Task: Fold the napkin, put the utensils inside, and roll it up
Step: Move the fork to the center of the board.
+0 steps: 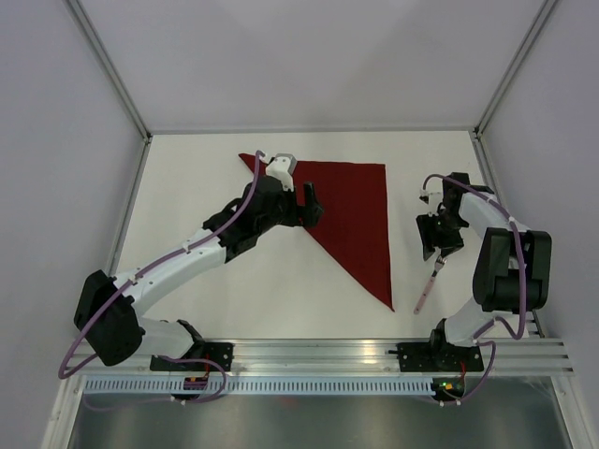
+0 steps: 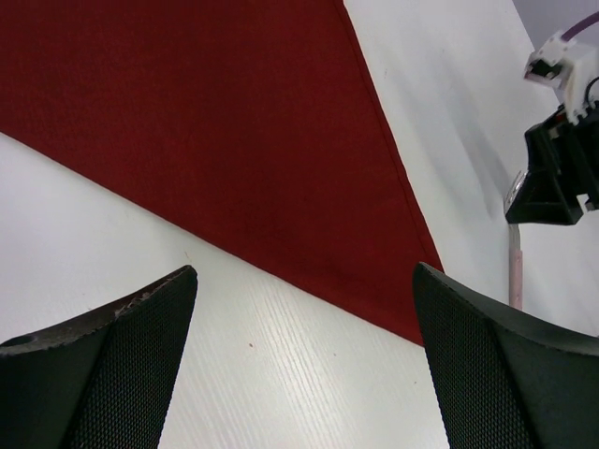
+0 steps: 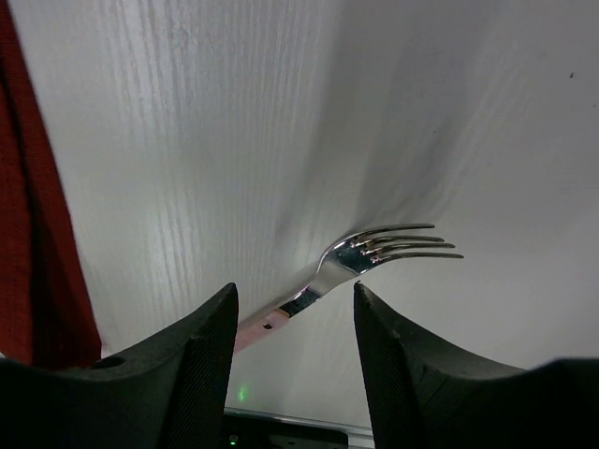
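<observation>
One triangular red napkin (image 1: 356,215) and one fork (image 1: 426,291) lie apart.

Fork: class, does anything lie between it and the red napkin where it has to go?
Nothing visible does. Only bare table separates the fork from the napkin's right edge; the right hand is over the fork's head end.

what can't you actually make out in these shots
Top view: fork tines hidden under the right jaws.
Top view: napkin partly covered by the left arm.
Right wrist view: fork handle's end hidden behind the jaws.
Left wrist view: napkin cut off by top edge.
</observation>
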{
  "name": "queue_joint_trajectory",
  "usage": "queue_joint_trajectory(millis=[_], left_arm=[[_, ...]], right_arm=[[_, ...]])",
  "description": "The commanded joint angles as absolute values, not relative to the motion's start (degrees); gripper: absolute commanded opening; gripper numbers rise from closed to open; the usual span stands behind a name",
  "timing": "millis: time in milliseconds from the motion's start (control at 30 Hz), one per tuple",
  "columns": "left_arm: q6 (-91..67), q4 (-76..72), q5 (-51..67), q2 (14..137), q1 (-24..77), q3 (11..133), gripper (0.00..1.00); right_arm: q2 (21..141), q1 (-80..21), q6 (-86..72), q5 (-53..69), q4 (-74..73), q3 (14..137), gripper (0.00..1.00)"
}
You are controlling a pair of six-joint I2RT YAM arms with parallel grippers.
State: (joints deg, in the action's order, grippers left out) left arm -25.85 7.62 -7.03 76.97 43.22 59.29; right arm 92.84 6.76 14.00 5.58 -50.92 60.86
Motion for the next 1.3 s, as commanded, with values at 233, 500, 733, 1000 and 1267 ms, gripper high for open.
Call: queue_joint_trajectory(millis=[233,500,733,1000,1267], left_arm=[[-21.89,8.44,-9.58,76.11,43.15,64.69,1.0],[-20.83,7.21,-8.79,77.52,42.72,65.04,1.0],[-20.83,6.24,-7.82,78.4,42.45,64.95,1.0],[-20.66,5.98,-7.29,79.01,42.01,65.65,1.0],[-20.65,5.71,-6.86,79.98,41.84,66.18,1.0]], right_arm=[[94.49,6.85,16.26,-3.96,-54.48,62.05,0.61],[95.8,6.94,19.07,-1.41,-57.83,59.42,0.68],[97.64,6.86,19.6,-0.26,-58.09,59.06,0.69],[101.16,6.07,19.95,1.58,-58.54,58.89,0.69],[102.92,5.1,19.34,1.49,-57.92,59.5,0.64]])
